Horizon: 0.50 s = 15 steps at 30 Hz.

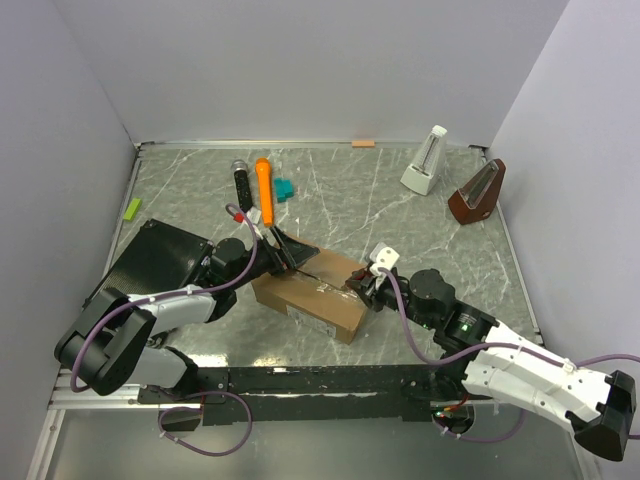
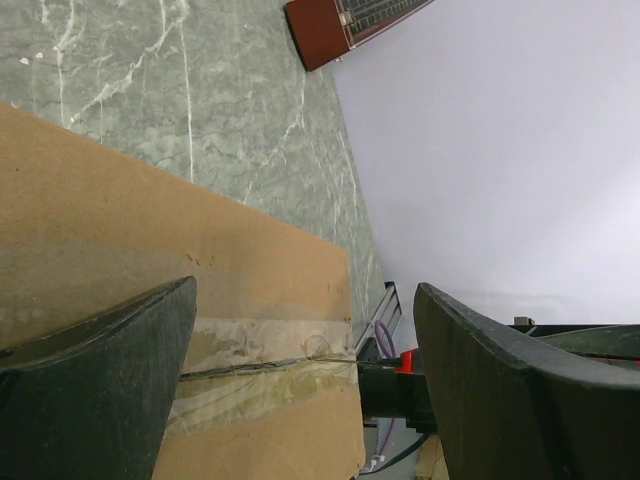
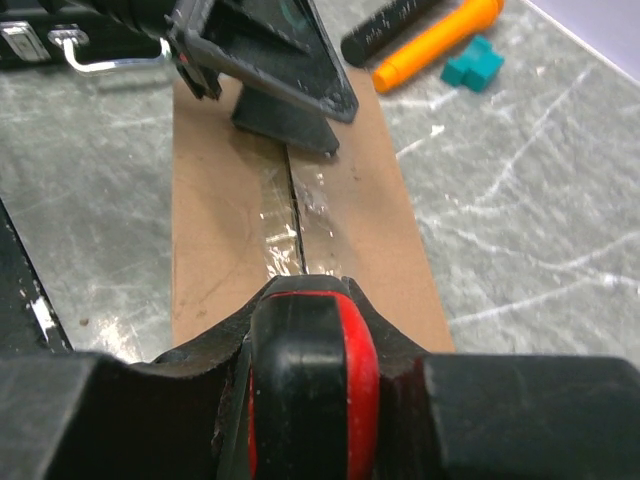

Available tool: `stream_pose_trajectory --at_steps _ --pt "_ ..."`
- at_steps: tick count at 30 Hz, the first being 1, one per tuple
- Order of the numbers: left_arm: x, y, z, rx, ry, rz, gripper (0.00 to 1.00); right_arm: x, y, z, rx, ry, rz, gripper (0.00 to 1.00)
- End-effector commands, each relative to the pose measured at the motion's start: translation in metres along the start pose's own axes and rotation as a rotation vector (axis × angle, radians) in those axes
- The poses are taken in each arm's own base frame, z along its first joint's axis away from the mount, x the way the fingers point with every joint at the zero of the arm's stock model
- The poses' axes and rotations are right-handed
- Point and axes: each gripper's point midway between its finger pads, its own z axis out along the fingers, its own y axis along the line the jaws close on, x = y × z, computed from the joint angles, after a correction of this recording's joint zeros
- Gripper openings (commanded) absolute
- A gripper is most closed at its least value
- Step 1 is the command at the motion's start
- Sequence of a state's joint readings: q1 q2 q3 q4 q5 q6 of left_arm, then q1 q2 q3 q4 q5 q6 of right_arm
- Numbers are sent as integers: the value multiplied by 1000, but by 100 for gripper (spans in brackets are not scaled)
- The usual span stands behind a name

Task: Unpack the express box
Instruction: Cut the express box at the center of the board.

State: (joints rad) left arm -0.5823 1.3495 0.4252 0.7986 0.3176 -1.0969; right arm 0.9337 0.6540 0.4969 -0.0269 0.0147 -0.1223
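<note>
The express box (image 1: 310,295) is a brown carton lying closed mid-table, with clear tape along its top seam (image 3: 285,225) and a dark slit line in the tape. My left gripper (image 1: 288,255) is open over the box's left end, one finger (image 3: 285,125) down on the seam. In the left wrist view, my left gripper (image 2: 305,288) straddles the box top (image 2: 120,240). My right gripper (image 1: 365,285) is shut on a black and red cutter (image 3: 310,380) at the seam's right end. The cutter's thin blade (image 2: 380,362) meets the seam at the box edge.
A flat black ribbed case (image 1: 155,262) lies left of the box. An orange microphone (image 1: 264,190), a black microphone (image 1: 242,182) and a teal block (image 1: 284,188) lie behind it. A green block (image 1: 132,208) is at far left. A white metronome (image 1: 426,160) and a brown one (image 1: 477,192) stand back right.
</note>
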Motion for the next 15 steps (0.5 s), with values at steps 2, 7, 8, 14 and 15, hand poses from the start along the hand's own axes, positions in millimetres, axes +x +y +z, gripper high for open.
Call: stream_pose_trajectory --at_steps 2,7,8,14,15 --pt "15 53 -9 -192 22 -19 94 0 -8 -9 44 52 10 0" --pt "15 53 -10 -193 22 -20 94 4 -9 -12 58 70 16 0" --pt "14 53 -9 -191 20 -18 94 5 -10 -12 61 75 17 0" --pt "15 54 -10 -198 20 -19 94 13 -11 -17 73 133 27 0" --pt "15 54 -10 -199 19 -21 94 16 -11 -17 76 147 30 0"
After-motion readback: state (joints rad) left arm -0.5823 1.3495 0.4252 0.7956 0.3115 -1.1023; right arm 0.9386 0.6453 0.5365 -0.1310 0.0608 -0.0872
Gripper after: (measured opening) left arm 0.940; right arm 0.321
